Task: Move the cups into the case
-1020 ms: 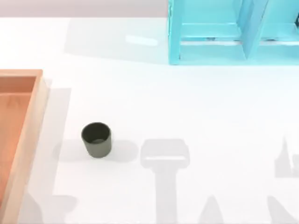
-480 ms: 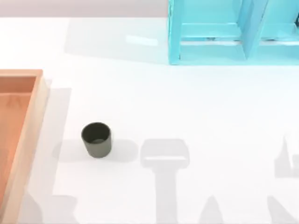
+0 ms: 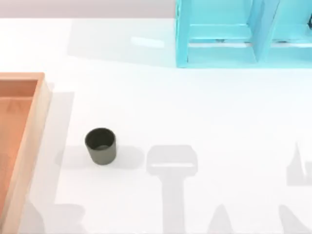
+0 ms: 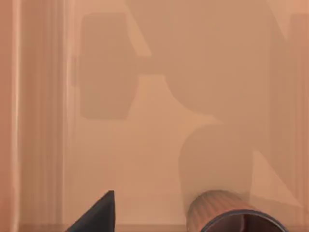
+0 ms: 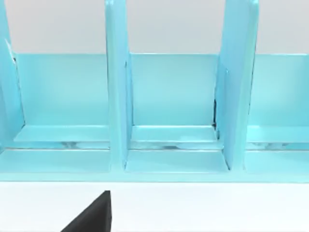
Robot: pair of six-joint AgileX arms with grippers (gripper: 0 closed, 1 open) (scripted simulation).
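Observation:
The dark olive-green cup (image 3: 101, 145) stands upright on the white table, a little right of the case (image 3: 30, 141), whose orange-tan wood and light rim run along the left edge. In the left wrist view, my left gripper (image 4: 155, 215) hangs over the case's wooden floor (image 4: 159, 96). One dark fingertip (image 4: 102, 215) shows, well apart from the copper-brown cup (image 4: 227, 212), which stands on that floor just beside it. The gripper is open, with nothing held. My right gripper (image 5: 154, 217) is open and faces the cyan shelf, with one fingertip (image 5: 96, 215) showing.
A cyan shelf unit (image 3: 243, 34) with upright dividers stands at the back right of the table. Arm shadows lie across the front of the table. Open white tabletop lies between the olive cup and the shelf.
The shadow at the table's front left has shifted slightly. The olive cup and the case have not moved.

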